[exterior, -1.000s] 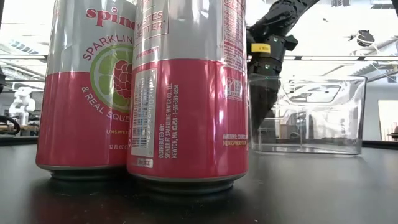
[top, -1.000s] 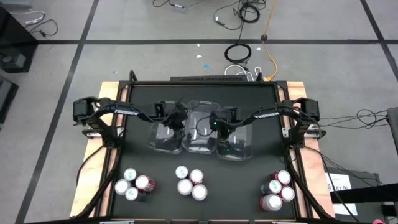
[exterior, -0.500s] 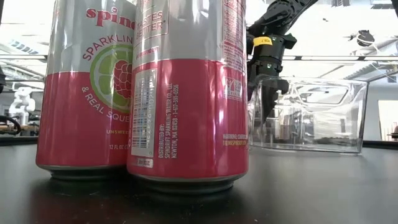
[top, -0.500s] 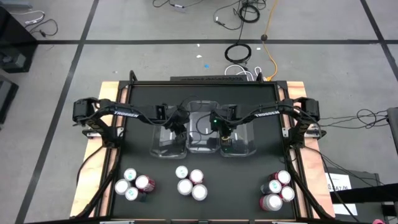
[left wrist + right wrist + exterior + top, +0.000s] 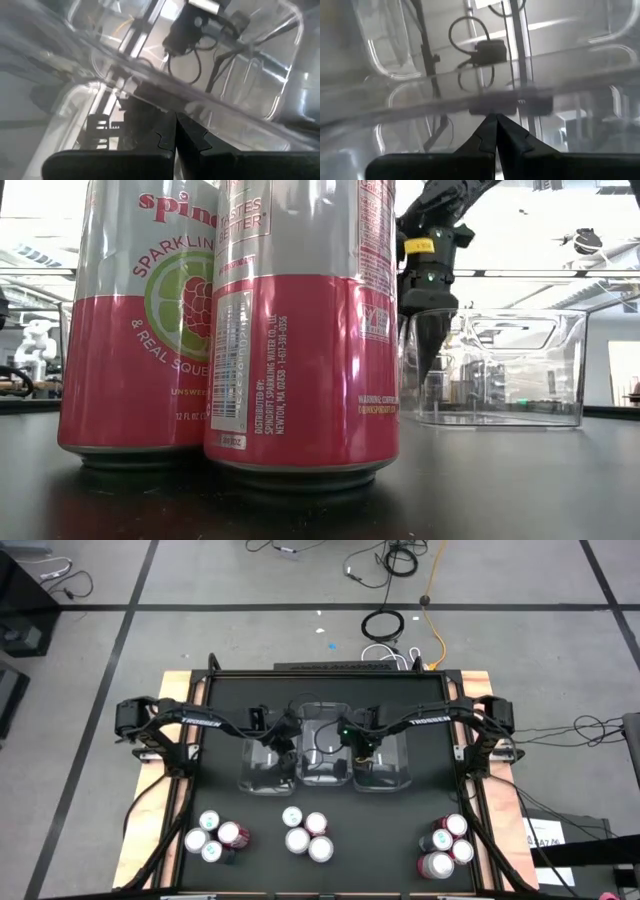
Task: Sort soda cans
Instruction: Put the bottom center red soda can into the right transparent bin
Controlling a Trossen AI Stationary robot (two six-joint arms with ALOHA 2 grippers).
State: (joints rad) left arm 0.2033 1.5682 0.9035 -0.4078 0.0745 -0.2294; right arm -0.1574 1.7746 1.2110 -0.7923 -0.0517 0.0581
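Soda cans with silver tops stand upright in three clusters along the near edge: left (image 5: 215, 837), middle (image 5: 305, 832) and right (image 5: 447, 845). Two pink-and-silver cans (image 5: 300, 330) fill the low view. Three clear bins stand side by side at mid-table: left (image 5: 262, 768), middle (image 5: 322, 762), right (image 5: 390, 772). My left gripper (image 5: 285, 745) is shut, slanting down at the middle of the left bin's right wall. My right gripper (image 5: 365, 752) is shut and points down at the right bin's left wall (image 5: 410, 370). Neither holds a can. My left gripper has its shut tips (image 5: 175, 120) close against a clear bin rim (image 5: 210, 102); I cannot tell whether they touch it. My right gripper has its shut tips (image 5: 496, 117) just short of a clear bin rim (image 5: 445, 102); whether they touch it cannot be told.
The black table top (image 5: 220, 700) has a raised frame and wooden border (image 5: 170, 700). Both arms reach in from the left and right edges over the far half. Cables lie on the floor beyond the far edge. Open table lies between the bins and the cans.
My right gripper has risen a little and drawn toward the far edge, its tip now higher against the right bin's wall. That bin rocked, shifted slightly toward the far edge and stands level again. Both grippers stayed shut.
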